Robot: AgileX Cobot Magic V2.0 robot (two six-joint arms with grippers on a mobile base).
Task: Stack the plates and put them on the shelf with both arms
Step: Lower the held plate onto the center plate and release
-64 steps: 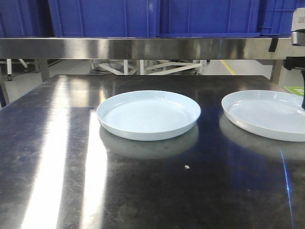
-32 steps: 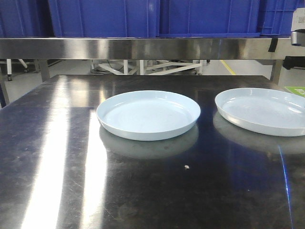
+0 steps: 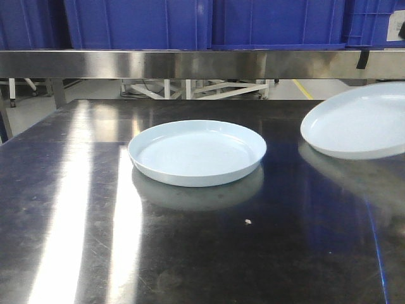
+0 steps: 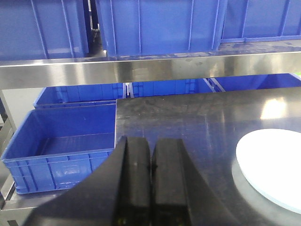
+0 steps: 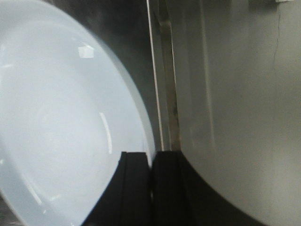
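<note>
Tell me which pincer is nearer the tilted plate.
Right. The right pincer grips the rim of the tilted plate. The left pincer is shut, off to the left of the flat plate, with the tilted plate out of its view.

Steel tabletop [image 3: 76, 190] with one plate [image 3: 197, 152] lying flat.
Plate mid-table; pale speck [image 3: 248, 221] just in front; blue bins [image 3: 139, 22] on shelf [image 3: 190, 63] behind.

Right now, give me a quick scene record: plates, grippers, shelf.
centre plate: flat on the tabletop, untouched
right plate: tilted, appears raised off the tabletop
right gripper: shut on right plate's rim
left gripper: shut, holding nothing
shelf: behind the tabletop, blue bins on it, no plate
stack: not yet made
</note>
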